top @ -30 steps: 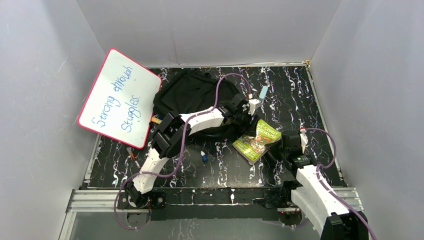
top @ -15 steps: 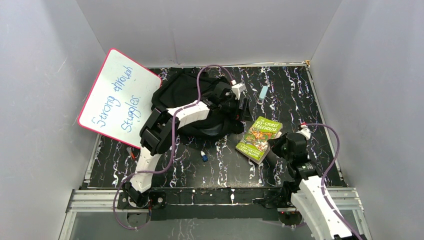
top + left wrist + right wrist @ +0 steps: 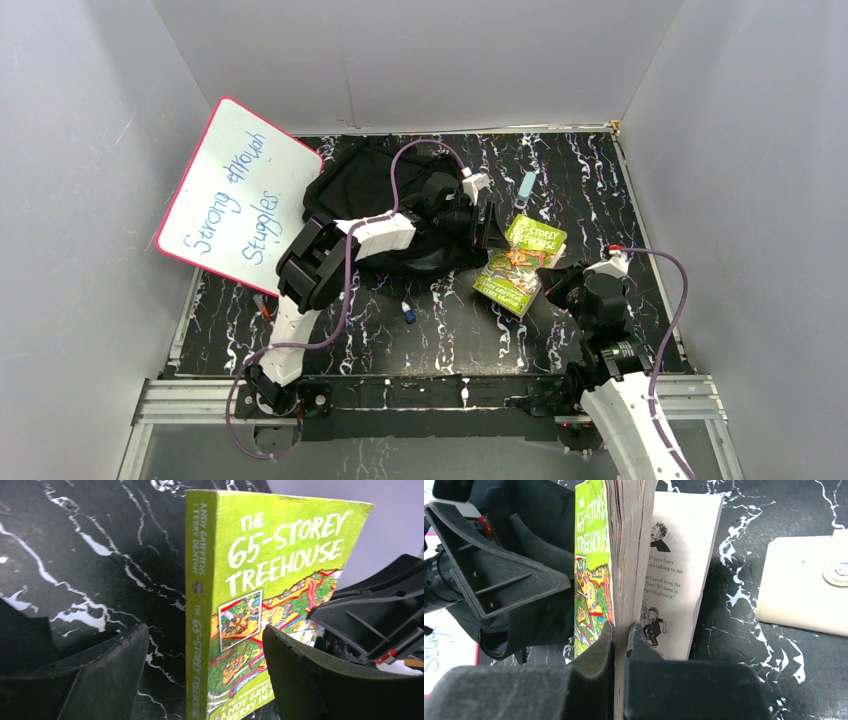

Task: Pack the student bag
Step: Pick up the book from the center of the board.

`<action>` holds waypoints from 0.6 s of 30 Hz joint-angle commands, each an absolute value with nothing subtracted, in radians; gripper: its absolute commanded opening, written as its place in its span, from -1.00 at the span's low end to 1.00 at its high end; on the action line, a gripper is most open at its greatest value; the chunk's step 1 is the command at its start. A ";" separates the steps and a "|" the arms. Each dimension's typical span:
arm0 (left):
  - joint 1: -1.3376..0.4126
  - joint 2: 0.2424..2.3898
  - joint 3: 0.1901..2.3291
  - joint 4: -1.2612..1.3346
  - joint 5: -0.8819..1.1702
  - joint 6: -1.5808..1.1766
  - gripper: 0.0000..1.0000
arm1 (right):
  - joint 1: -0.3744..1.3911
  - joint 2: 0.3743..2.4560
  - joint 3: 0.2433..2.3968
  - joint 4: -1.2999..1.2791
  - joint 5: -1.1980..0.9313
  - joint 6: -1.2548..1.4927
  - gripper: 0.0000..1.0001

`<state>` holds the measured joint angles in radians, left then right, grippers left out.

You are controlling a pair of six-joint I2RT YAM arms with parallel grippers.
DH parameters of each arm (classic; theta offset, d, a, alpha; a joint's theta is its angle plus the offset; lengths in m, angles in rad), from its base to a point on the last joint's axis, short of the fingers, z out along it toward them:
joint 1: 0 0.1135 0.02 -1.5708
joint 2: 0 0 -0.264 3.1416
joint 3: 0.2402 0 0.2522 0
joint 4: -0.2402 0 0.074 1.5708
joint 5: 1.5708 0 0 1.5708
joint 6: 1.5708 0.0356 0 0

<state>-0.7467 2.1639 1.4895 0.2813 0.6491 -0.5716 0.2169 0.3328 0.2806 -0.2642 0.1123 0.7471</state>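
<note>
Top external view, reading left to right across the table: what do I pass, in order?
whiteboard → student bag → green book. The grippers and the small items overlap these, so they are left out.

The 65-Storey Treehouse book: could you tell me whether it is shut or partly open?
Partly open: the right tool clamps the Treehouse book by its cover and page block, while one printed leaf splays loose.

Book [image 3: 520, 262] held on edge just right of the bag [image 3: 380, 190], standing between the left gripper's [image 3: 492, 226] spread fingers, whiteboard [image 3: 238, 195] leaning over the table's [image 3: 600, 180] left edge, marker [image 3: 408, 313] on bare marble between the arms, wallet [image 3: 799, 585] lying behind the book.
</note>
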 commanded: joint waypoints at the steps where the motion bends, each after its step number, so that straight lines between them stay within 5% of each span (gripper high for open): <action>1: -0.739 2.096 1.458 0.443 0.776 -0.655 0.62 | 0.216 0.290 0.327 -0.085 0.067 0.726 -1.00; 11: -0.740 2.116 1.428 0.609 0.886 -0.769 0.49 | 0.216 0.252 0.315 -0.046 0.042 0.742 -1.00; 18: -0.747 2.115 1.428 0.660 0.921 -0.814 -0.11 | 0.216 0.268 0.319 -0.062 0.080 0.747 -1.00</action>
